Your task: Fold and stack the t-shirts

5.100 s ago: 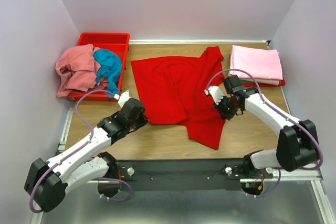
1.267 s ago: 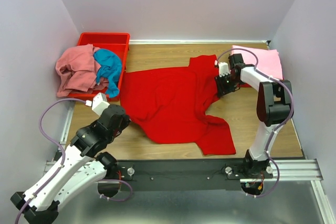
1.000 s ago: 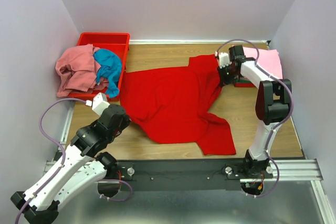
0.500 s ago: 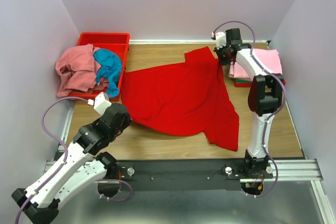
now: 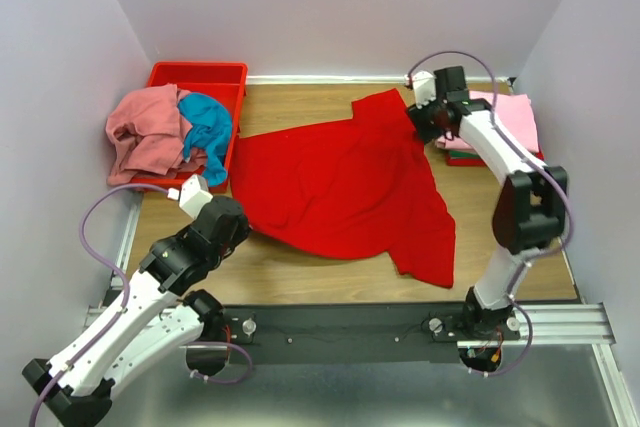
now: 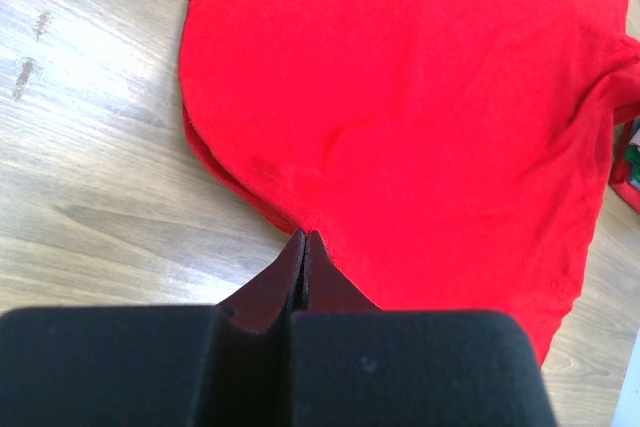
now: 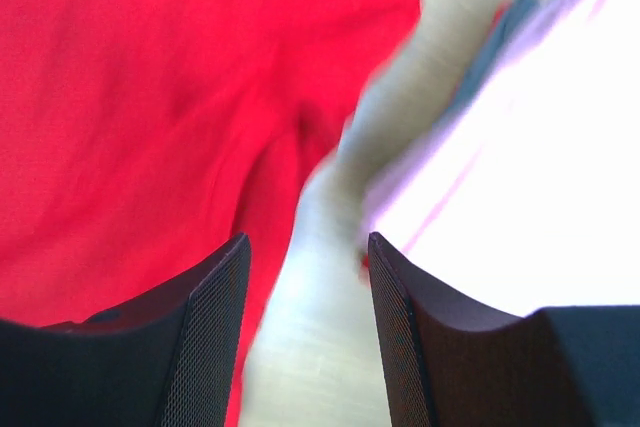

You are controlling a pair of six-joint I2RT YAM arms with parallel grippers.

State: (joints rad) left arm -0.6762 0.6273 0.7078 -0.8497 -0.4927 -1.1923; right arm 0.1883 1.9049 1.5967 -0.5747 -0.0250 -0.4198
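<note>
One red t-shirt (image 5: 340,182) spread mid-table (image 5: 300,102); folded pink t-shirt stack (image 5: 508,119) far right.
Left wrist: left gripper (image 6: 303,236) fingers closed, pinching the shirt's hem.
Right wrist: right gripper (image 7: 306,243) fingers apart, empty, over the shirt's edge.

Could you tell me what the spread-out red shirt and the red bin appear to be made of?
Red shirt: soft matte cloth, likely cotton knit; it lies in folds and wrinkles. Red bin: rigid, glossy plastic, judging by its straight moulded rim.
</note>
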